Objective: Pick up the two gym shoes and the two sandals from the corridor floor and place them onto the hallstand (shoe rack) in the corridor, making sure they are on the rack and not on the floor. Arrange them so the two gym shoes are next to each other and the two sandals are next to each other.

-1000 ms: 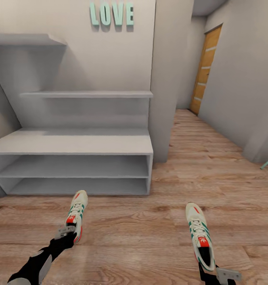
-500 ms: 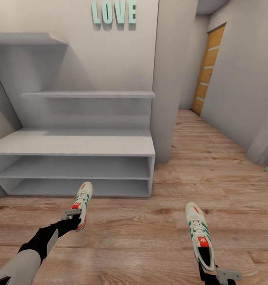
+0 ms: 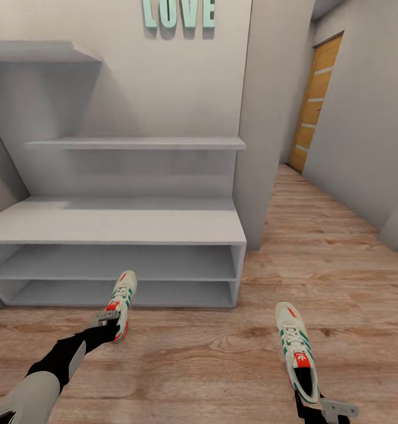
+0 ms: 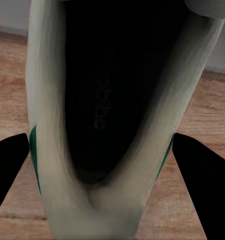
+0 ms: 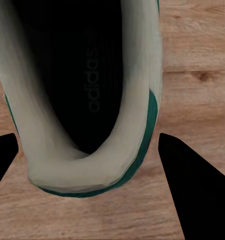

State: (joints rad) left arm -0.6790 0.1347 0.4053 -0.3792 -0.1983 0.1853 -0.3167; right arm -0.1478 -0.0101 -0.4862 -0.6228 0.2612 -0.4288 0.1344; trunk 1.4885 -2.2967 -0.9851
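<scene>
Mint "LOVE" letters [image 3: 179, 13] mounted on grey wall; orange wooden door [image 3: 314, 105] seen at corridor's far end.

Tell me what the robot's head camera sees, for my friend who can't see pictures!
Each robot arm holds a white gym shoe by its heel above the wooden floor: the left gripper has one shoe, the right gripper the other shoe. Ahead stands a grey shoe rack with bare shelves, below mint letters spelling LOVE.

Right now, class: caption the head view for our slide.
Each pincer, left and right, carries a gym shoe, left and right, toward the empty grey hallstand.
</scene>
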